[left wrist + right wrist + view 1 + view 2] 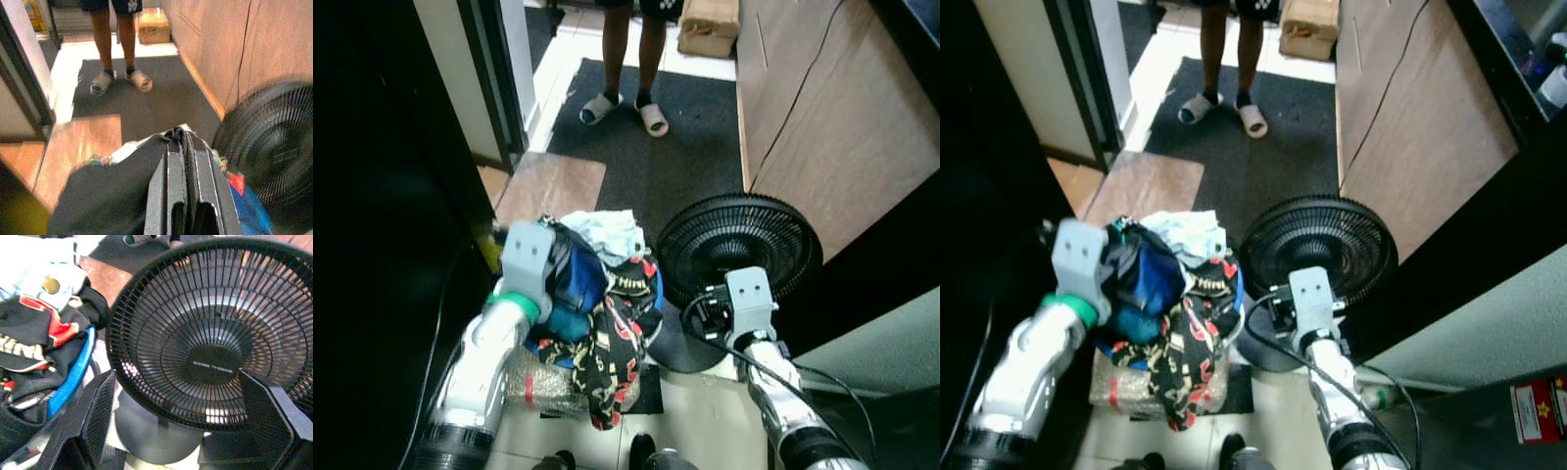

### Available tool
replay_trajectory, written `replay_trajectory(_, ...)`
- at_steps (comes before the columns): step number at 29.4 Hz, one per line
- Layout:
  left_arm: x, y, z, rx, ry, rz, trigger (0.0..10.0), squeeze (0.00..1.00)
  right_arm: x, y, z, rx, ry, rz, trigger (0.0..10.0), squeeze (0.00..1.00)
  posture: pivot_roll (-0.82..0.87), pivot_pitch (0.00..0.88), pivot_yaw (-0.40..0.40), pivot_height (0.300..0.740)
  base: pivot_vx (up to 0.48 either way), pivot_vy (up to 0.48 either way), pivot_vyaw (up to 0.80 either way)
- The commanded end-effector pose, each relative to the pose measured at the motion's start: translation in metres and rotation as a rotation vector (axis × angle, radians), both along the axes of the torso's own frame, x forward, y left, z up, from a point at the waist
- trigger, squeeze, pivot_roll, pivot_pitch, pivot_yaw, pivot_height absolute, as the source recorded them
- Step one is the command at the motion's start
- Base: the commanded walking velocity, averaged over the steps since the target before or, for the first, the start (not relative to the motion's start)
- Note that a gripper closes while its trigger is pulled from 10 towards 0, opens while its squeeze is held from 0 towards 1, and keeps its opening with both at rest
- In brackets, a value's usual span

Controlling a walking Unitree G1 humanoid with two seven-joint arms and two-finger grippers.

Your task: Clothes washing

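Observation:
A heap of clothes (612, 313) fills a blue-rimmed basket (73, 377) on the floor just ahead of me: a black, red and cream patterned piece, a pale blue one (607, 230) and a dark blue garment (573, 279). My left gripper (180, 139) is on top of the heap, its fingers pressed together at a raised fold of the dark garment (112, 191). My right gripper (178, 396) hovers to the right of the basket, open wide and facing a black fan (739, 245), with nothing held.
The fan stands hard against the basket's right side. A person in sandals (622, 103) stands on a dark mat (646, 157) ahead, near a cardboard box (710, 24). A wooden wall (822, 117) runs along the right; a door frame (494, 78) is left.

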State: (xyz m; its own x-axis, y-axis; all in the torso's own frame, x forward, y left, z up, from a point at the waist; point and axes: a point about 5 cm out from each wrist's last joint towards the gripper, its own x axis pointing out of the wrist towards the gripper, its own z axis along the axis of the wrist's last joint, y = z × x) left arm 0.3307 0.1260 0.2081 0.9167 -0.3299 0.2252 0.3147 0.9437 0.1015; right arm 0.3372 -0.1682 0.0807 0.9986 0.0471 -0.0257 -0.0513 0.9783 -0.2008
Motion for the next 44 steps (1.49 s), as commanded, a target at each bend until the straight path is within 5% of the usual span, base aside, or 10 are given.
replay_trajectory(1, 0.0, -0.009, 0.022, -0.041, -0.047, -0.033, 10.0, 0.0, -0.002, -0.001, -0.006, 0.013, 0.021, -0.013, 10.0, 0.0, 0.06, 0.142, 0.005, 0.74, 0.0, 0.0, 0.0)
replay_trajectory(4, 0.006, -0.019, 0.107, -0.074, -0.278, -0.062, 10.0, 0.0, 0.006, 0.004, 0.009, 0.036, -0.036, -0.015, 10.0, 0.0, 0.07, 0.076, 0.005, 0.74, 0.0, 0.0, 0.0)
replay_trajectory(9, 0.001, -0.018, 0.133, -0.08, -0.352, -0.078, 10.0, 0.0, 0.009, 0.005, 0.017, 0.048, -0.074, -0.016, 10.0, 0.0, 0.07, 0.076, 0.005, 0.74, 0.0, 0.0, 0.0)
replay_trajectory(10, -0.006, -0.015, 0.137, 0.01, -0.409, -0.069, 10.0, 0.0, 0.01, 0.004, 0.031, 0.055, -0.141, -0.021, 10.0, 0.0, 0.07, 0.045, 0.011, 0.74, 0.0, 0.0, 0.0)
replay_trajectory(11, -0.006, -0.015, 0.137, 0.01, -0.409, -0.069, 10.0, 0.0, 0.01, 0.004, 0.031, 0.055, -0.141, -0.021, 10.0, 0.0, 0.07, 0.045, 0.011, 0.74, 0.0, 0.0, 0.0)
replay_trajectory(12, -0.018, -0.01, 0.135, 0.154, -0.454, -0.058, 10.0, 0.0, 0.008, 0.001, 0.058, 0.067, -0.274, -0.032, 10.0, 0.0, 0.07, 0.039, 0.016, 0.74, 0.0, 0.0, 0.0)
replay_trajectory(14, -0.021, -0.009, 0.135, 0.185, -0.457, -0.056, 10.0, 0.0, 0.007, 0.001, 0.064, 0.07, -0.304, -0.034, 10.0, 0.0, 0.07, 0.039, 0.016, 0.74, 0.0, 0.0, 0.0)
replay_trajectory(19, -0.045, 0.014, 0.108, 0.05, -0.313, 0.017, 10.0, 0.0, -0.02, -0.01, 0.126, 0.033, -0.548, -0.046, 10.0, 0.0, 0.05, 0.009, 0.004, 0.74, 0.0, 0.0, 0.0)
replay_trajectory(26, -0.05, 0.02, 0.126, -0.032, -0.356, 0.037, 10.0, 0.0, -0.032, -0.02, 0.173, 0.057, -0.688, -0.076, 10.0, 0.0, 0.06, 0.0, -0.017, 0.74, 0.0, 0.0, 0.0)
replay_trajectory(44, -0.026, 0.01, 0.104, -0.059, -0.281, 0.09, 10.0, 0.0, -0.023, -0.019, 0.172, 0.074, -0.602, -0.069, 10.0, 0.0, 0.04, 0.0, -0.031, 0.74, 0.0, 0.0, 0.0)
